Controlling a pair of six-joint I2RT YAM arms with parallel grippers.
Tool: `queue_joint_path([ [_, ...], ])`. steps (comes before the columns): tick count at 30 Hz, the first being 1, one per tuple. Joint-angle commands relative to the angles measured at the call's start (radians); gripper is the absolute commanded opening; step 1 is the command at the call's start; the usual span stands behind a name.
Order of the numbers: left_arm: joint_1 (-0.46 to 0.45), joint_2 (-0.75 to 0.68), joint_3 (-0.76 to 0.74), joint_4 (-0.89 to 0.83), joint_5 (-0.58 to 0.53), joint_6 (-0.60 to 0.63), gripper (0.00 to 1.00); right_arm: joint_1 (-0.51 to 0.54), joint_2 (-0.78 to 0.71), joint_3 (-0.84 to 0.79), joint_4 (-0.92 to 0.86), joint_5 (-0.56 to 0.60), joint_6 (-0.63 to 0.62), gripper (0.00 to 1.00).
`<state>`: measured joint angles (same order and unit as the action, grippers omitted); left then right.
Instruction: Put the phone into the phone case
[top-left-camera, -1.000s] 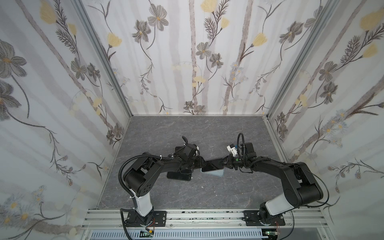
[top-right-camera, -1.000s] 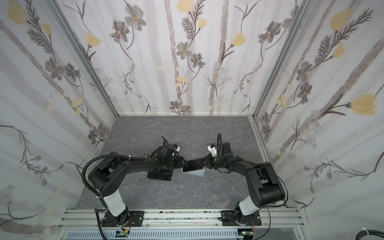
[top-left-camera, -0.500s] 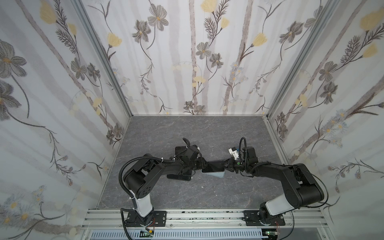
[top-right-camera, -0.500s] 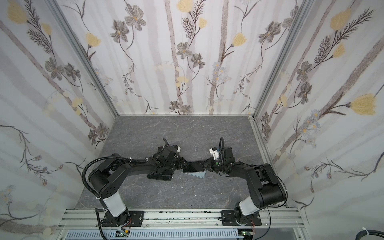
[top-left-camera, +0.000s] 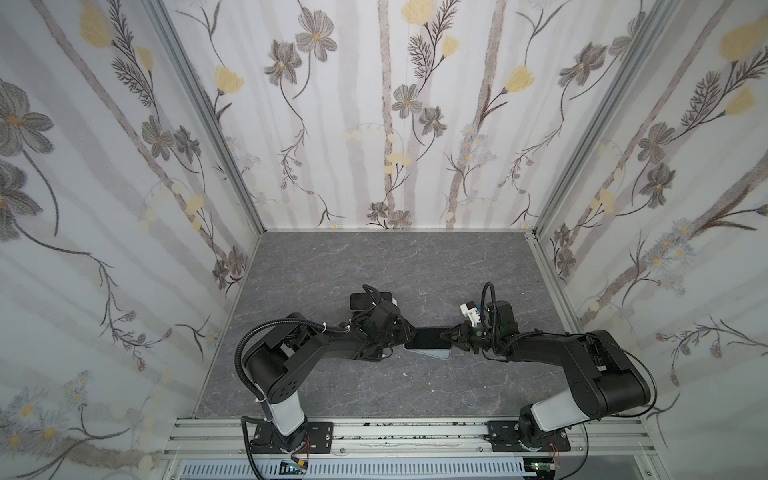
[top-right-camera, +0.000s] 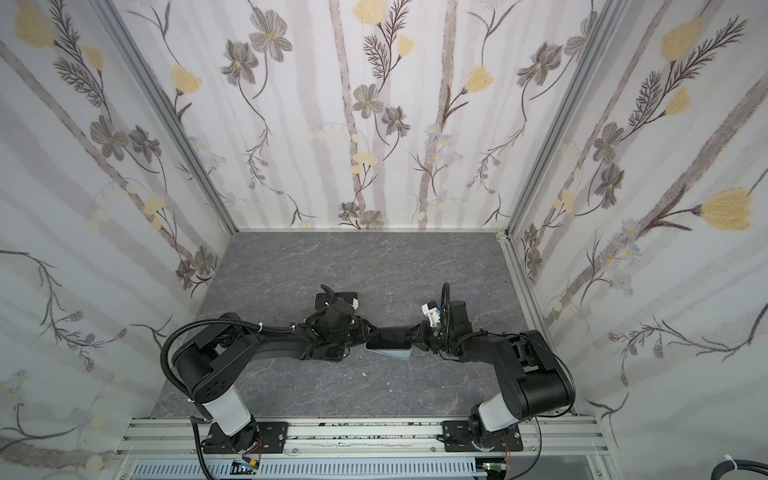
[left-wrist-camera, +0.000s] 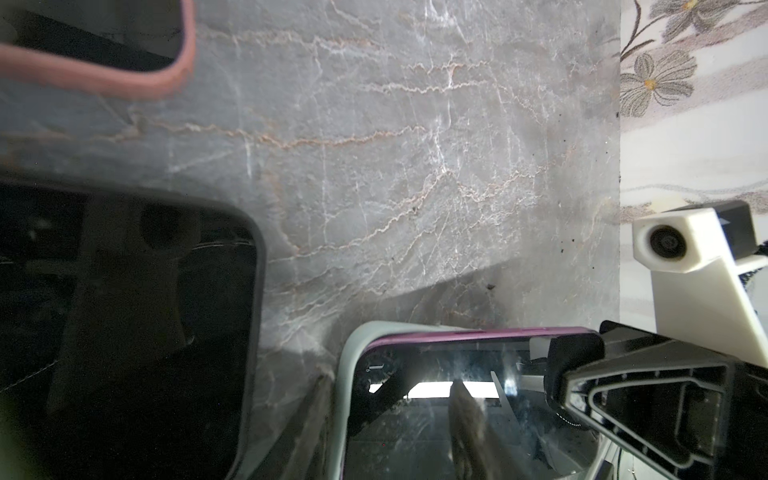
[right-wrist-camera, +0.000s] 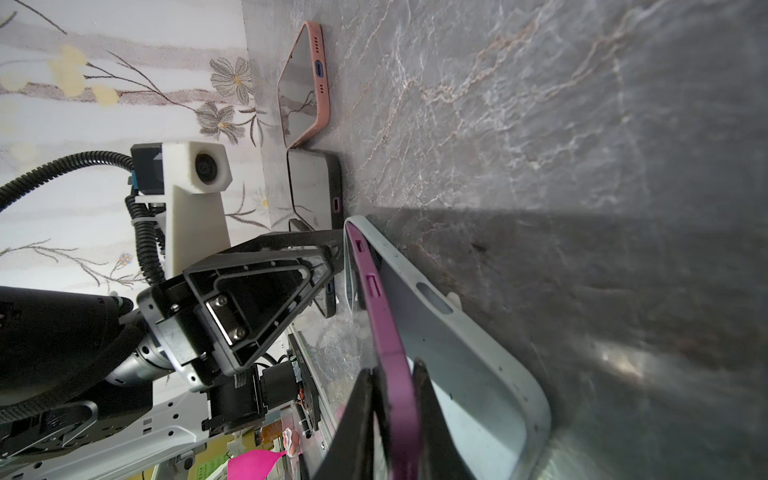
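The purple-edged phone (top-left-camera: 428, 338) (right-wrist-camera: 386, 316) hangs tilted over the pale grey-blue phone case (top-left-camera: 434, 354) (right-wrist-camera: 478, 365), which lies on the table. Its far end sits at the case's end wall. My right gripper (top-left-camera: 451, 333) (right-wrist-camera: 392, 368) is shut on the phone's near end, a finger on each face. My left gripper (top-left-camera: 409, 332) (left-wrist-camera: 390, 380) is at the opposite end with its jaws apart. One of its fingers (left-wrist-camera: 467, 419) lies over the screen (left-wrist-camera: 415, 440); the other runs outside the case's rim (left-wrist-camera: 343, 374).
A pink-cased phone (right-wrist-camera: 305, 83) (left-wrist-camera: 183, 62) and a dark-cased phone (right-wrist-camera: 316, 187) (left-wrist-camera: 166, 332) lie on the grey marble table (top-left-camera: 374, 266) close behind and under my left arm. Patterned walls enclose three sides.
My right wrist has shifted slightly toward the front with the phone. The left gripper has stayed at the phone's other end, its jaws narrowing a little.
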<state>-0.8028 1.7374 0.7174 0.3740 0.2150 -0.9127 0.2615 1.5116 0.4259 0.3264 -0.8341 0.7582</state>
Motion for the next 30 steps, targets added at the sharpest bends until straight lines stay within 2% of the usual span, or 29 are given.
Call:
queue_joint_path([
  [1, -0.023, -0.01, -0.014, 0.013, 0.185, -0.064, 0.43, 0.002, -0.009, 0.013, -0.162, 0.168, -0.038, 0.12],
  [8, -0.045, -0.035, -0.075, 0.097, 0.182, -0.136, 0.42, 0.003, -0.051, -0.048, -0.108, 0.172, 0.014, 0.06],
  [15, -0.049, -0.027, -0.078, 0.096, 0.18, -0.135, 0.42, 0.004, -0.005, -0.055, -0.135, 0.17, -0.025, 0.12],
  [24, -0.047, -0.046, -0.101, 0.03, 0.117, -0.099, 0.42, 0.014, -0.087, 0.038, -0.361, 0.324, -0.127, 0.36],
  [30, -0.048, -0.069, -0.111, 0.009, 0.095, -0.086, 0.42, 0.03, -0.184, 0.103, -0.497, 0.378, -0.146, 0.46],
])
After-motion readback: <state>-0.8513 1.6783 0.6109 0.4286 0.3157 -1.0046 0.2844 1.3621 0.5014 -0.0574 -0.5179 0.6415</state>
